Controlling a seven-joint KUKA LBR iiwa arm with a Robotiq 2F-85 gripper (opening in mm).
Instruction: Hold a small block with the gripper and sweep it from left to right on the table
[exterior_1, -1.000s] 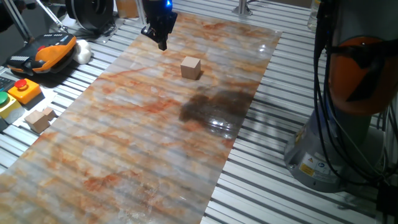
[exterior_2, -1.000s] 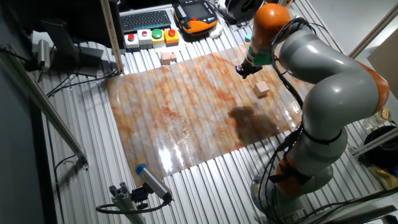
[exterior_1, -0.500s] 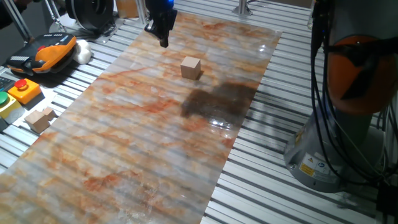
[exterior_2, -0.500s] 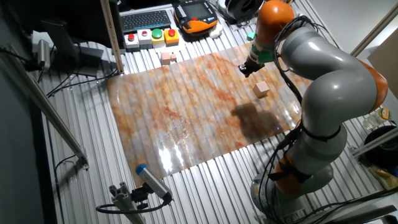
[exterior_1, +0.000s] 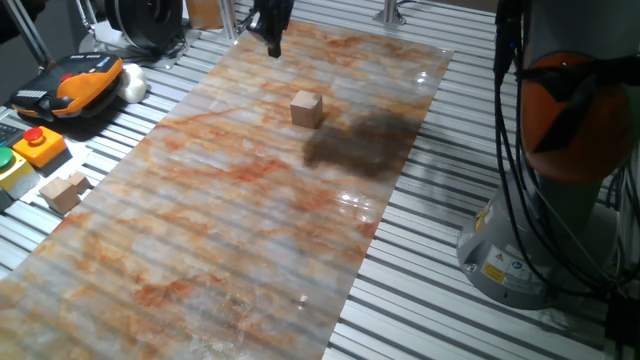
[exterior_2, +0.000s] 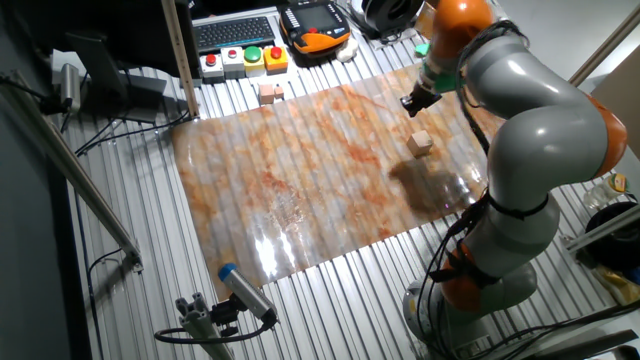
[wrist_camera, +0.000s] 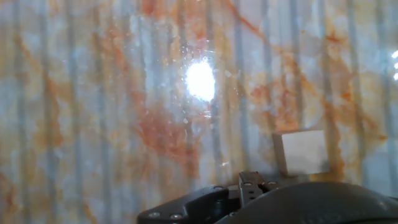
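The small block (exterior_1: 307, 108) is a plain tan cube resting by itself on the marbled orange table (exterior_1: 220, 220). My black gripper (exterior_1: 272, 45) hangs above the table's far end, up and to the left of the block, apart from it. Its fingers taper to a point and look shut on nothing. The other fixed view has the gripper (exterior_2: 412, 101) just beyond the block (exterior_2: 420, 143). In the hand view the block (wrist_camera: 302, 152) lies at the lower right, beside the gripper (wrist_camera: 250, 182) at the bottom edge.
A pair of joined tan blocks (exterior_1: 62, 190) sits on the ribbed metal slats at the left, near a button box (exterior_1: 35, 145) and an orange pendant (exterior_1: 80, 80). The robot's base (exterior_1: 540, 220) stands at the right. The arm's shadow (exterior_1: 360, 140) darkens the table beside the block.
The gripper has moved level toward the far end of the table, farther from the block. The arm's shadow slid along with it. The block has stayed put.
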